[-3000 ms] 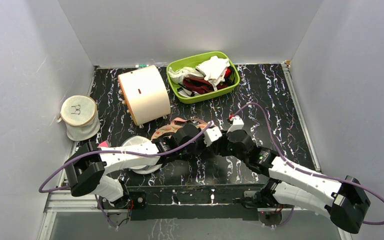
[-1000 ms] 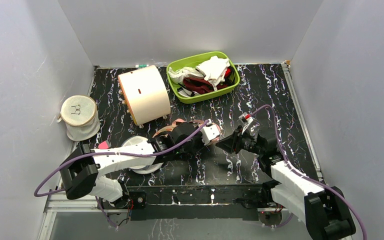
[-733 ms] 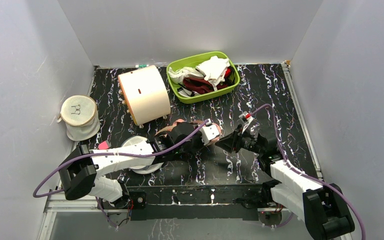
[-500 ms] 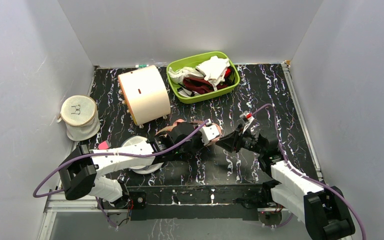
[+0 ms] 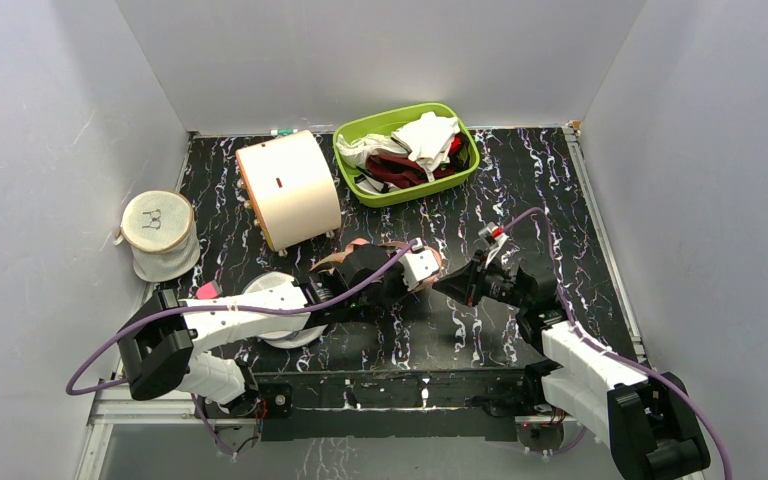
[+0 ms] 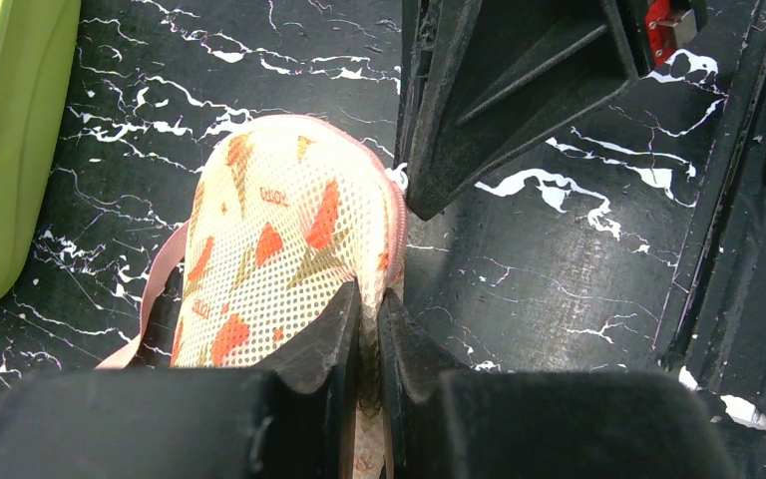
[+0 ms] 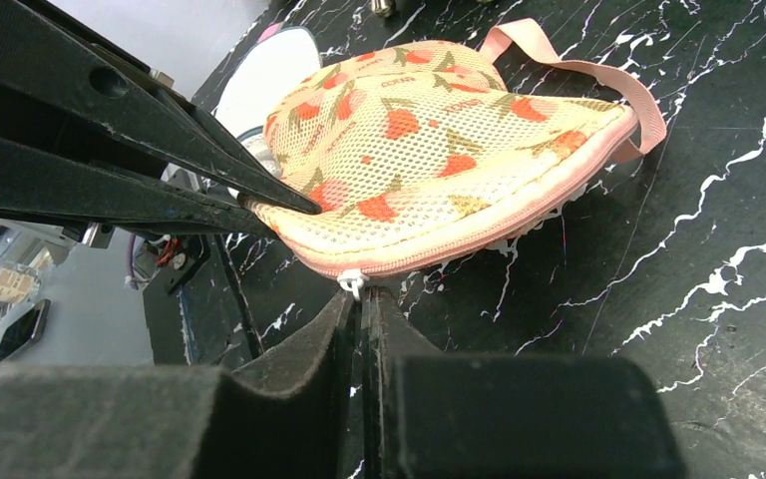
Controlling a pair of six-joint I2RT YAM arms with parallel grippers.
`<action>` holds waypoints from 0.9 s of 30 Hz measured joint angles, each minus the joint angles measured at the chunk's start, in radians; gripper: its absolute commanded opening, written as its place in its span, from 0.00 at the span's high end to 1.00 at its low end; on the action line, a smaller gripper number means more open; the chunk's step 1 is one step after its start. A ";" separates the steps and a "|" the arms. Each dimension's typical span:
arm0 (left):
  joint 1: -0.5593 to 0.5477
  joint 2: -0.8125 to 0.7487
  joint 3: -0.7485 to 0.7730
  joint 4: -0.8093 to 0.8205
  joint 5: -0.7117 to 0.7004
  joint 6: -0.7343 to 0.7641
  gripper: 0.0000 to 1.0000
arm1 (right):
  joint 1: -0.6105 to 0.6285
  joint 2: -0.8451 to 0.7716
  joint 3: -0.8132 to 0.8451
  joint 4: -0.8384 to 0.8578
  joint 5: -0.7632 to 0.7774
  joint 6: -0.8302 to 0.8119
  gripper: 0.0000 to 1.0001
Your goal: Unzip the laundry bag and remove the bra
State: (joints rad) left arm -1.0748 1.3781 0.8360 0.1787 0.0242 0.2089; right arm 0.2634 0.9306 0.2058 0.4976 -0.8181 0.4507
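Right wrist: zip pull (image 7: 351, 283) pinched!
Six o'clock on the laundry bag (image 7: 429, 170), right end effector (image 7: 362, 311) nips it; left end effector (image 6: 369, 334) clamps fabric.

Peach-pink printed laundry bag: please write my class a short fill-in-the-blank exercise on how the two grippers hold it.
1. The left gripper is shut on the peach-pink printed mesh laundry bag, pinching its ____.
2. The right gripper is shut on the bag's small pale ____.
3. The bag's looped strap is ____ in colour.

Missing words: edge; zip pull; pink.
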 measured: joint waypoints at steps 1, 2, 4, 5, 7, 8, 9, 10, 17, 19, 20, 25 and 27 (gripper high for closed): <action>0.000 0.000 0.000 0.000 0.000 0.000 1.00 | 0.000 0.000 0.000 -0.001 0.001 0.000 0.98; 0.000 0.000 0.000 0.000 0.000 0.000 1.00 | 0.000 0.000 0.000 -0.003 0.002 0.000 1.00; 0.000 0.000 0.000 0.000 0.000 0.000 1.00 | 0.000 -0.003 0.000 -0.014 0.006 -0.001 1.00; 0.000 0.000 0.000 0.000 0.000 0.000 1.00 | 0.000 -0.008 0.000 -0.026 0.015 -0.001 1.00; 0.000 0.000 0.000 0.000 0.000 0.001 1.00 | 0.000 -0.019 0.001 -0.050 0.038 -0.005 1.00; 0.000 0.000 0.000 0.000 0.000 0.004 1.00 | 0.000 -0.031 0.003 -0.078 0.067 -0.006 1.00; 0.000 0.000 0.000 -0.001 0.000 0.006 1.00 | 0.000 -0.038 0.008 -0.104 0.096 -0.008 1.00; 0.000 0.000 0.000 -0.001 0.001 0.008 1.00 | 0.000 -0.045 0.016 -0.133 0.124 -0.012 1.00; 0.000 0.067 0.006 -0.002 0.084 0.035 0.96 | 0.002 -0.027 0.074 -0.355 0.352 -0.050 1.00; 0.000 0.115 0.023 -0.023 0.103 0.035 0.78 | 0.002 -0.048 0.075 -0.415 0.352 -0.031 1.00; 0.000 0.125 0.026 -0.026 0.105 0.035 0.73 | 0.002 -0.059 0.075 -0.435 0.352 -0.024 1.00; 0.000 0.141 0.030 -0.059 0.116 0.041 0.53 | -0.001 -0.078 0.095 -0.547 0.306 -0.003 1.00; 0.000 0.141 0.030 -0.067 0.126 0.034 0.48 | -0.001 -0.082 0.107 -0.570 0.285 -0.003 1.00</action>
State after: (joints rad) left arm -1.0748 1.5188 0.8661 0.1120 0.1505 0.2424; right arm 0.2626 0.8482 0.3130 -0.0723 -0.5331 0.4473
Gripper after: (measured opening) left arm 0.450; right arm 0.009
